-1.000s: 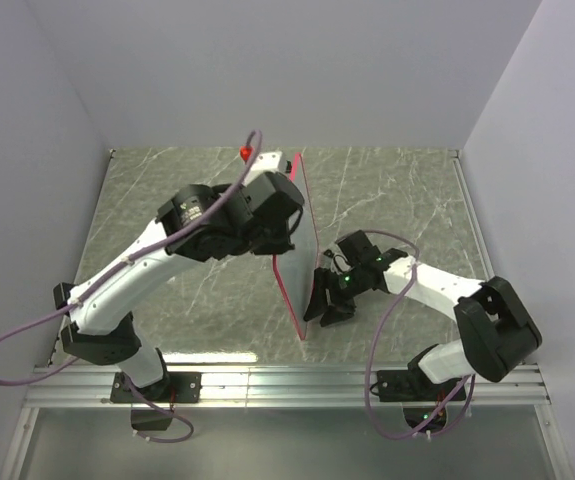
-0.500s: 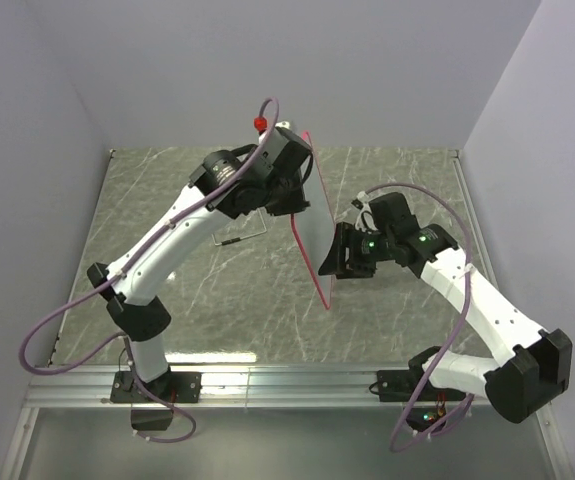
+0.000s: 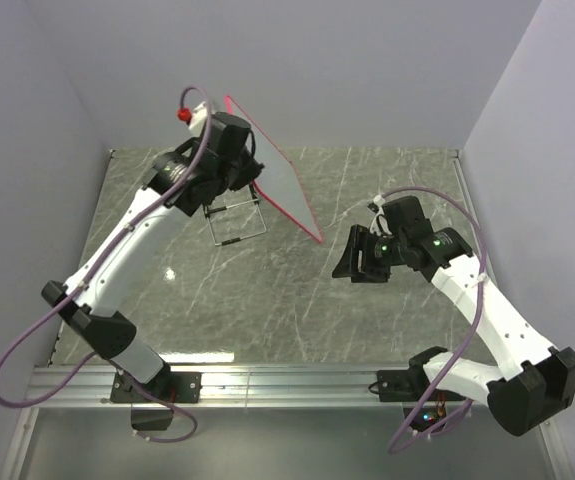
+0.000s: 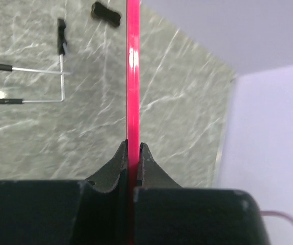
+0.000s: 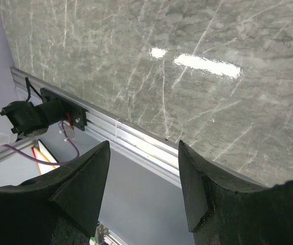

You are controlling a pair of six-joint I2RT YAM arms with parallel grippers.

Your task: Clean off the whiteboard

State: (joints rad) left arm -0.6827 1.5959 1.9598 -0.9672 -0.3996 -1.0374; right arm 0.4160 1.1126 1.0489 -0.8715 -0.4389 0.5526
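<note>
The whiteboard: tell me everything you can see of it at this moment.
The whiteboard is a thin rectangular panel with a red-pink frame. It is off the table, held in the air and tilted, above the far left part. The face toward the top camera looks plain greyish white, with no marks that I can make out. The left gripper is shut on its frame, which the left wrist view shows edge-on as a glossy pink strip. Nothing else touches it.

a thin wire stand [image 3: 238, 222] sits on the grey-green marbled table [image 3: 267, 300], well back from its metal rail [image 3: 287, 380].
</note>
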